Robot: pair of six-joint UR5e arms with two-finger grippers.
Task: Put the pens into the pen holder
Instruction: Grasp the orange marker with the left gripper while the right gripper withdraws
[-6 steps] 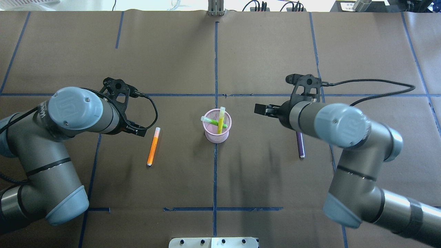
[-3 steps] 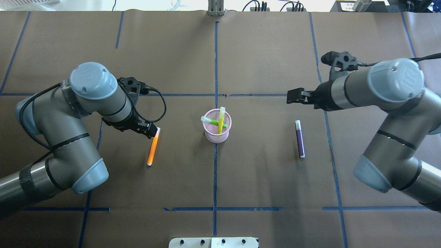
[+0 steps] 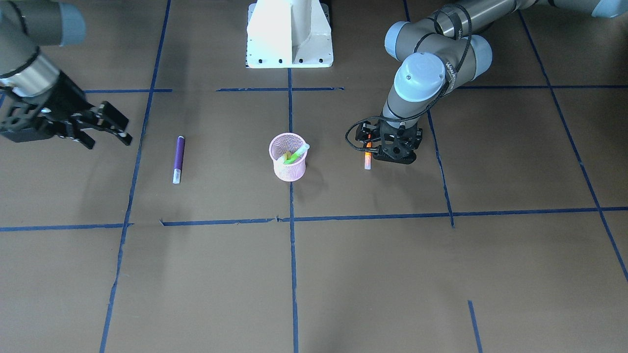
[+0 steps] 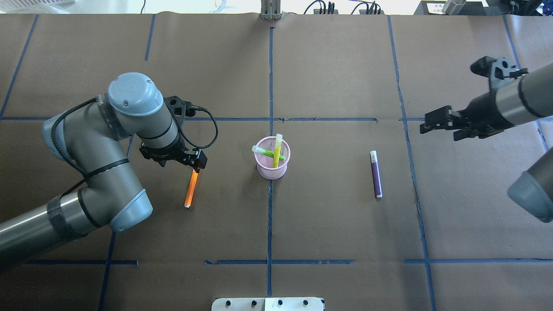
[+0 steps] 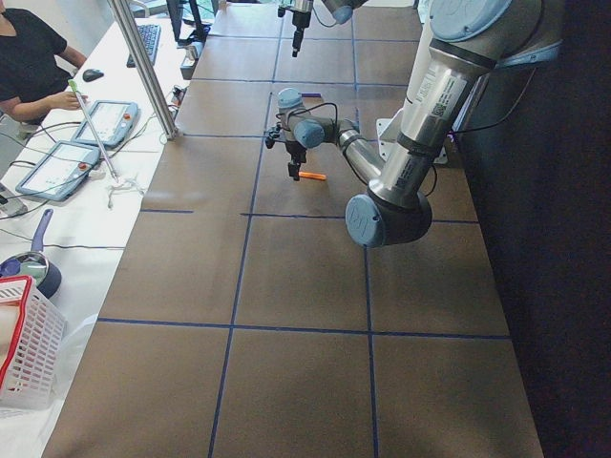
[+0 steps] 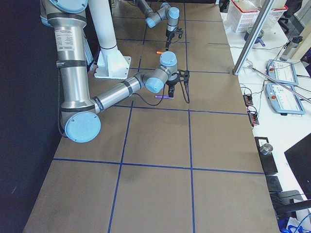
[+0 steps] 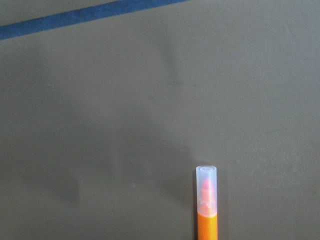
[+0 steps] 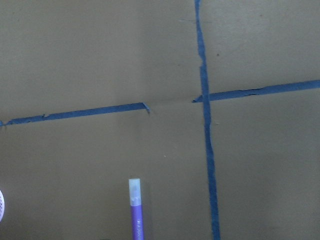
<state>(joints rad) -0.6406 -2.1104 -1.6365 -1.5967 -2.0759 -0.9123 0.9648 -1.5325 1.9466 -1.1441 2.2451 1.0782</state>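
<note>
Brown paper [image 4: 328, 224] crossed with blue tape [image 4: 270, 65] is covering the table. The pink pen holder [image 4: 272, 170] is standing at its centre, with two yellow-green pens [image 4: 276, 157] leaning inside. The orange pen [image 4: 190, 192] is lying on the robot's left, its cap end beneath the left gripper [image 4: 198, 163]; those jaws are spread. The purple pen [image 4: 376, 177] is lying on the right, apart from the right gripper [image 4: 425, 123], which is hanging with jaws spread. An operator [image 5: 29, 57] is sitting at a white side bench [image 5: 57, 239].

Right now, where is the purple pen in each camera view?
Front-facing: purple pen left of the pen holder.
Overhead: purple pen right of the pen holder.
Exterior left: not visible.
Exterior right: purple pen, upper centre.
Left wrist: not in it.
Right wrist: purple pen, bottom edge.
Shared landmark: pen holder.
</note>
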